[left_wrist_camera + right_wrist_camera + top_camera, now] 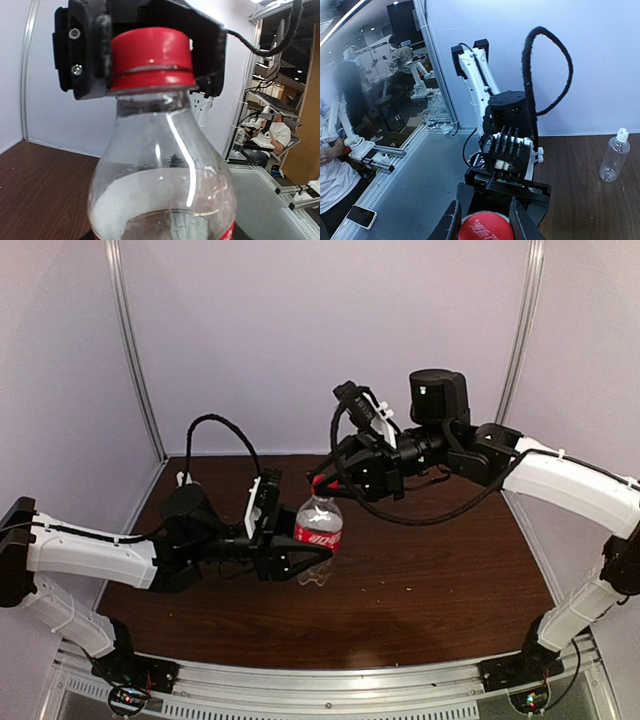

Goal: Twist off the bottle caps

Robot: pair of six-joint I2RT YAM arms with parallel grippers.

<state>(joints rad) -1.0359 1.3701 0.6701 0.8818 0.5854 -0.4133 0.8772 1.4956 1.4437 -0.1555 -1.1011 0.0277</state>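
The shorter bottle (318, 535), clear with a red label band, is held upright in the air above the table's middle. My left gripper (308, 558) is shut on its lower body. In the left wrist view the bottle (160, 185) fills the frame and hides my left fingers. Its red cap (151, 60) sits on the neck, clamped between the right gripper's black fingers (85, 50). My right gripper (485, 225) is shut on the red cap (485, 229) from the side; it also shows in the top view (322, 483). The taller plain bottle (614, 160) with its white cap (622, 134) stands alone on the table.
The brown table (430, 590) is enclosed by white walls on three sides. A metal rail (330, 680) runs along the near edge. A black cable (225, 430) loops above the left arm.
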